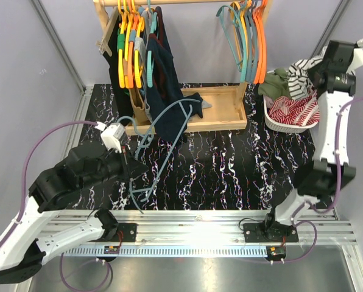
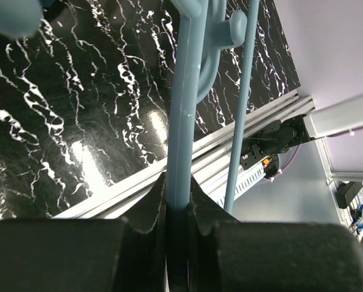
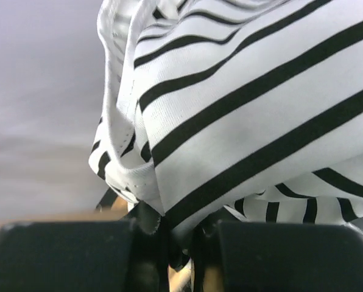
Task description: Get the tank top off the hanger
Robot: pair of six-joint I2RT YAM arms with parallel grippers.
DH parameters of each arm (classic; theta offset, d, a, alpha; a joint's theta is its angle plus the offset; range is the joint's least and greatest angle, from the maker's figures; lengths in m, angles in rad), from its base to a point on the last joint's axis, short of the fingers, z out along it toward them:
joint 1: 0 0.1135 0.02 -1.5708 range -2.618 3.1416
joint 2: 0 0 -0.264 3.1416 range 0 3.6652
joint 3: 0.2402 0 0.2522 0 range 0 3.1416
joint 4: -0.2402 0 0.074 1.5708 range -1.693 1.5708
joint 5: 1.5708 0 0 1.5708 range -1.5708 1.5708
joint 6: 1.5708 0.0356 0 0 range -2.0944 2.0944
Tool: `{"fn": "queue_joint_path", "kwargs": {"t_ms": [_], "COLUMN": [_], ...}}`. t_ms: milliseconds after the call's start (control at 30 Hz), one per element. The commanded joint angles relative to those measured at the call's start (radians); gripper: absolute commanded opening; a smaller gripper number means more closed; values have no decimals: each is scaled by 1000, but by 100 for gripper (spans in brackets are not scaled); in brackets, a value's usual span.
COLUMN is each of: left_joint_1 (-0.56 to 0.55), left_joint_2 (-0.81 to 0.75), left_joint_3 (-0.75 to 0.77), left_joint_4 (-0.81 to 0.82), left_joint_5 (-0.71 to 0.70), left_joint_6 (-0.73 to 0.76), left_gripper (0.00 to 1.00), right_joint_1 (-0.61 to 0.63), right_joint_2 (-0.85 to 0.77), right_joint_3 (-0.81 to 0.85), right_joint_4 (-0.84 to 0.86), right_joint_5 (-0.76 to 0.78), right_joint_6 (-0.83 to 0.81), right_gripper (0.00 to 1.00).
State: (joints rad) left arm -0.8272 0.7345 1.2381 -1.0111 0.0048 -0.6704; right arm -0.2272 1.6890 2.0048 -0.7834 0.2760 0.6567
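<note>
Right wrist view: tank top (image 3: 242, 121), white with black stripes, is pinched between the closed jaws of the right gripper (image 3: 175, 234). Only the top view places it: right of the rack (image 1: 224, 115), above the basket (image 1: 270, 118) that sits just beside the rack. Left wrist view: left gripper (image 2: 177, 194) is clamped tight on a bar of the blue-grey hanger (image 2: 180, 121). The top view shows this hanger in front of the rack, well apart from the tank top.
</note>
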Motion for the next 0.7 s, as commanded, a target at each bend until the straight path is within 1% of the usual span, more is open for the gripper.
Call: {"fn": "queue_joint_path", "kwargs": {"t_ms": [0,33,67,100,133,167,200,267,300,333,367,400,467,533,600,633,667], "left_joint_1": [3,3,3,3,3,7,7,13,14,16,23,25,33,39,43,48,49], "left_joint_2": [28,32,39,46,48,51,51,52,52,52,52,54,51,48,40,37,34], "left_joint_3": [34,31,31,26,24,21,17,17,17,18,18,18,18,18,14,11,6], "left_joint_4": [124,127,131,134,137,138,140,135,134,132,132,131,123,121,123,126,128], "left_joint_5": [37,37,37,35,32,31,23,15,11,11,11,11,11,17,21,23,23], "left_joint_6": [19,15,11,0,-3,-8,-15,-18,-26,-28,-28,-29,-29,-26,-21,-20,-18], "left_gripper": [0,0,0,0,0,0,0,0,0,0,0,0,0,0,0,0,0], "right_joint_1": [-14,-15,-14,-17,-21,-26,-32,-35,-37,-37,-37,-37,-37,-38,-41,-49,-55], "right_joint_2": [289,355,423,577,660,746,903,1015,1055,1054,1043,1004,965,916,856,830,799], "right_joint_3": [139,188,300,363,438,598,674,779,755,708,593,542,468,483,555,584,588], "right_joint_4": [30,21,4,-51,-91,-137,-233,-302,-310,-292,-262,-198,-151,-120,-108,-93,-74], "right_joint_5": [8,2,-1,-17,-65,-92,-113,-138,-144,-153,-185,-205,-231,-244,-250,-271,-274], "right_joint_6": [-28,-44,-51,-54,-64,-66,-65,-42,-16,-2,10,27,41,31,18,14,11], "right_gripper": [0,0,0,0,0,0,0,0,1,2,2,3,6,17,37,67,93]}}
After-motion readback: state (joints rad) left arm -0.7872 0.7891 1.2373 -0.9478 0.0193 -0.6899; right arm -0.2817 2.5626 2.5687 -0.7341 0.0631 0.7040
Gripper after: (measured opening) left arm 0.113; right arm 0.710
